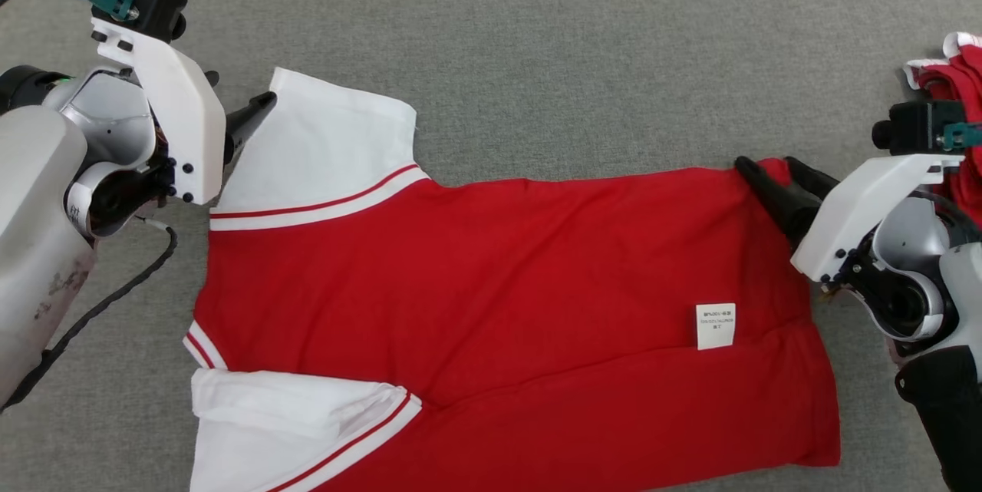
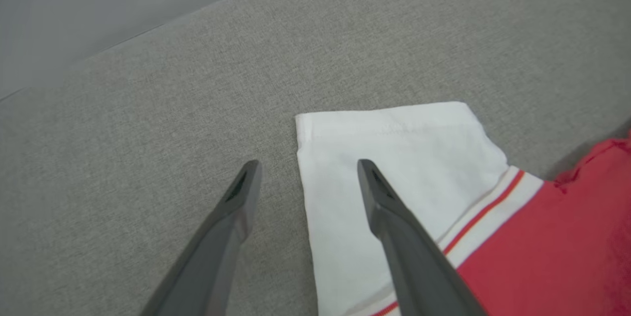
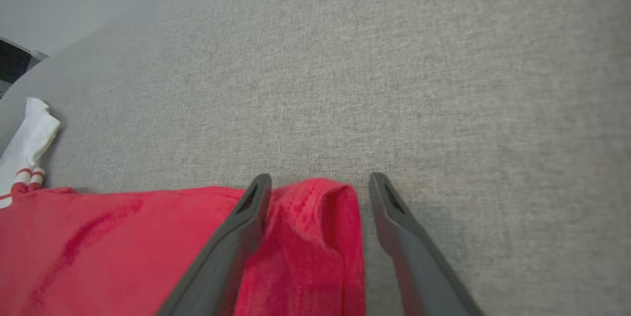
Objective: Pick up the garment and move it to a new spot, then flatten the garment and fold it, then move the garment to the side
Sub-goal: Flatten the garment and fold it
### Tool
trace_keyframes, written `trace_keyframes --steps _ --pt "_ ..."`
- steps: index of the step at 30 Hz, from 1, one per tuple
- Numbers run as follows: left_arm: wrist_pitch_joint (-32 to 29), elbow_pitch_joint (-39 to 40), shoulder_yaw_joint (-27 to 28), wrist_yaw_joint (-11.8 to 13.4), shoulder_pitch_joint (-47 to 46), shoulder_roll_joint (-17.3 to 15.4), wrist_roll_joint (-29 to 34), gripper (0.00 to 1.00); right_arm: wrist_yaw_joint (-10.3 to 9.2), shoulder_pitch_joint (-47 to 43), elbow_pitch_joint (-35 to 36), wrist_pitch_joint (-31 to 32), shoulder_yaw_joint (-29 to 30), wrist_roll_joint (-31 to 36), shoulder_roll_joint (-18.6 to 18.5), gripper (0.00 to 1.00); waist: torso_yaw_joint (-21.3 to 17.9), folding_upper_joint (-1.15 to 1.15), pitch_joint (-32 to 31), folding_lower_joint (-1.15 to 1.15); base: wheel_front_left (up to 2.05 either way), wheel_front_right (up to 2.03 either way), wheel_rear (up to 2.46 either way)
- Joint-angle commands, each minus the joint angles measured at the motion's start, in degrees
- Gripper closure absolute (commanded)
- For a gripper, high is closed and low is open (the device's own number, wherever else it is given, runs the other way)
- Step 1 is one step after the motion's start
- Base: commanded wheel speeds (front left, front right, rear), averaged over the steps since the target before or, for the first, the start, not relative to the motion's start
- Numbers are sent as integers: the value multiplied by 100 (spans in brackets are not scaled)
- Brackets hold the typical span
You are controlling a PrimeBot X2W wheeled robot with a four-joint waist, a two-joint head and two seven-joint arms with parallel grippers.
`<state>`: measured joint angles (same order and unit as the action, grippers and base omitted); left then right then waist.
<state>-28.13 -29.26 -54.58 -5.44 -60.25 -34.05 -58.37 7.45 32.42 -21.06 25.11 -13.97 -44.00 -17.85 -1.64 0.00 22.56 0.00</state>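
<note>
Grey woven cloth covers the desk [image 1: 537,24], and something pale and plain lies beyond its far rim in my wrist views. On it the garment [image 1: 491,269], a red shirt with white sleeves, lies spread nearly flat. Its long axis runs from 9 o'clock to 3 o'clock in the head view, sleeves at 9, hem at 3. My left claw [image 2: 308,164] stands wide open at the shirt's 10 o'clock corner, one finger above the far white sleeve [image 2: 394,158] and the other above bare desk, straddling the sleeve's edge. My right claw [image 3: 320,178] is equally spread at the 2 o'clock corner, a puckered hem corner [image 3: 315,217] between its fingers. Neither grips anything. Each arm is nearest its own end, so I judge the far long edge should be pinched at both ends and drawn toward 6 o'clock. Another red-and-white heap [image 1: 955,70] lies apart at 3 o'clock.
</note>
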Motion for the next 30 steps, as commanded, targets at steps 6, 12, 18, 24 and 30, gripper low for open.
trace_keyframes --steps 6,12,18,24,30 --pt "93 -735 -63 -154 -300 243 -70 0 6 225 -130 -122 -401 -162 2 0 -266 0 295 0 0 0 0" --pt "162 -1346 -135 -201 -469 389 -224 0 5 380 -150 -193 -796 -372 9 0 -421 0 404 0 0 0 0" --pt "73 -1457 -270 -215 -476 440 -468 85 5 471 -175 -305 -1037 -516 -34 0 -481 0 405 0 0 0 0" --pt "226 -1264 -424 -208 -529 355 -664 100 6 581 -162 -654 -1161 -578 -144 100 -433 0 307 0 0 0 0" --pt "406 -1093 -603 -205 -492 304 -837 100 6 633 -374 -1053 -1229 -599 -165 100 -369 0 60 0 0 0 0"
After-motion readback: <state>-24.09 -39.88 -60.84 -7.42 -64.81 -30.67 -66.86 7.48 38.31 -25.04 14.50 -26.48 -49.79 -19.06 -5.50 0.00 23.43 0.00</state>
